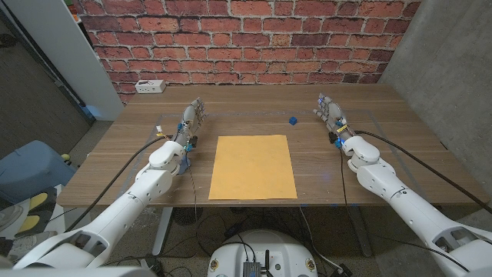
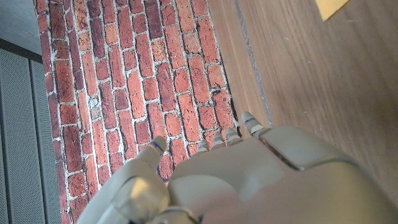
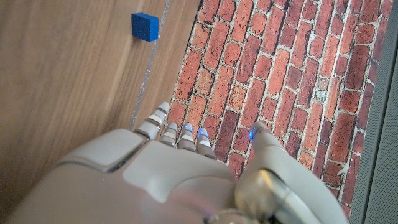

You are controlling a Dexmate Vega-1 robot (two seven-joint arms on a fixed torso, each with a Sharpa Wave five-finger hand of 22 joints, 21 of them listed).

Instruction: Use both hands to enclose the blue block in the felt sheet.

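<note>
A tan felt sheet (image 1: pixel 252 166) lies flat on the wooden table (image 1: pixel 115 165), near its front edge and midway between my arms. Just beyond the sheet's far right corner sits a small blue block (image 1: pixel 292 120), which the right wrist view also catches as a blue block (image 3: pixel 145 27) on bare wood. My left hand (image 1: pixel 190 121) stands to the left of the sheet, fingers apart, holding nothing. My right hand (image 1: pixel 331 115) stands right of the block, some way off it, also with nothing in it. A corner of the felt sheet (image 2: pixel 333 7) shows in the left wrist view.
A white power strip (image 1: pixel 150 86) lies at the table's far left corner by the red brick wall (image 1: pixel 246 35). A blue bin (image 1: pixel 34 169) stands on the floor left of the table.
</note>
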